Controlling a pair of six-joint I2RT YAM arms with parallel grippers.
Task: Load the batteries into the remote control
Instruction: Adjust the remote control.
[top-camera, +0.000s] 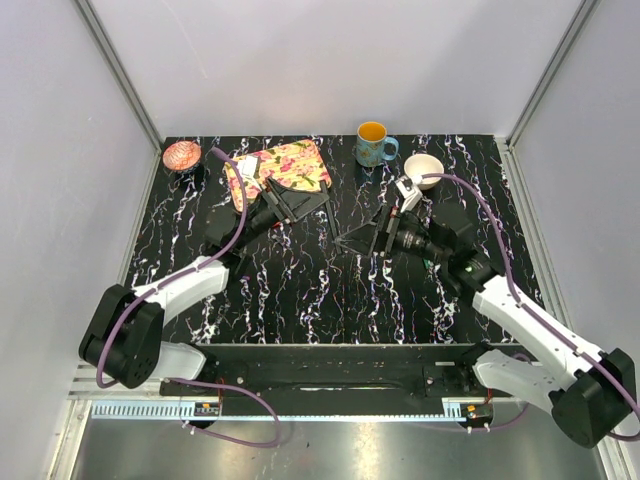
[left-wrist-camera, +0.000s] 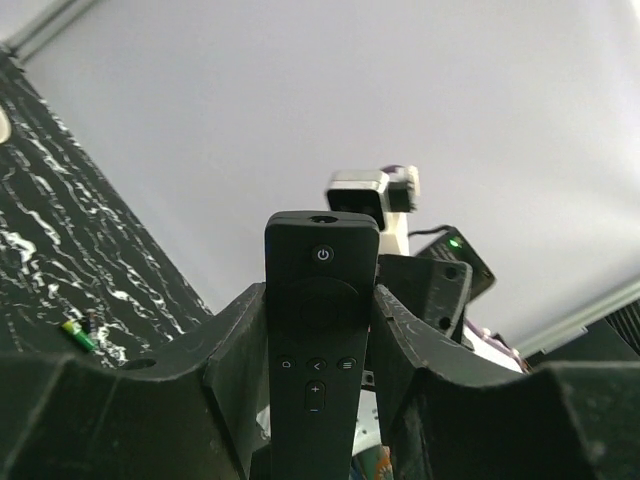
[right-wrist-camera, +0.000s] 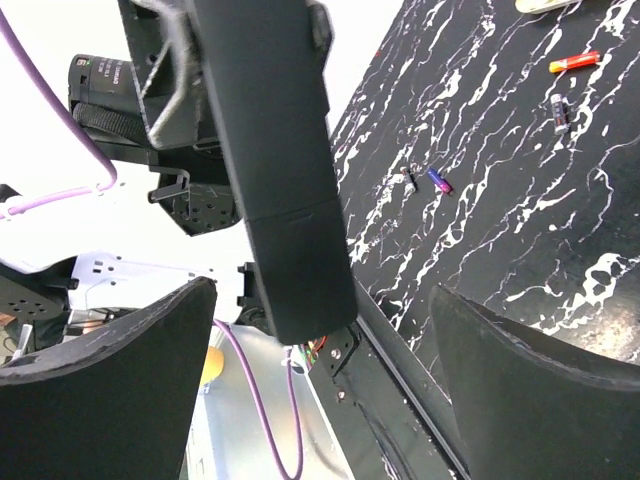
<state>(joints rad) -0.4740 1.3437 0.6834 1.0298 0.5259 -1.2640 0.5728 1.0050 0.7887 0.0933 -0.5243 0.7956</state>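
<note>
We see the left gripper (left-wrist-camera: 320, 300) partly closed and clamped on the remote control (left-wrist-camera: 320, 260). It holds the remote above the middle of the black marbled table (top-camera: 320, 300), button side toward its own wrist camera. The right gripper (right-wrist-camera: 322, 290), just to the right, has its jaws spread wide and holds nothing. The remote's plain back hangs between its fingers (right-wrist-camera: 110, 390); we cannot tell whether they touch it.

On the table lies one red and yellow battery (right-wrist-camera: 575, 62), with a small dark piece (right-wrist-camera: 558, 112) near it and a small blue piece (right-wrist-camera: 438, 180) further off. The left wrist view shows one green and yellow stick (left-wrist-camera: 78, 335); we cannot tell whether it is a second battery.

There are four containers along the far edge:
- One floral tray (top-camera: 295, 160), partly hidden by the left arm.
- One blue mug (top-camera: 373, 146), orange inside.
- One white bowl (top-camera: 423, 168) to the right of the mug.
- One pink bowl (top-camera: 182, 155) at the far left.

We cannot make out what any of them holds.
</note>
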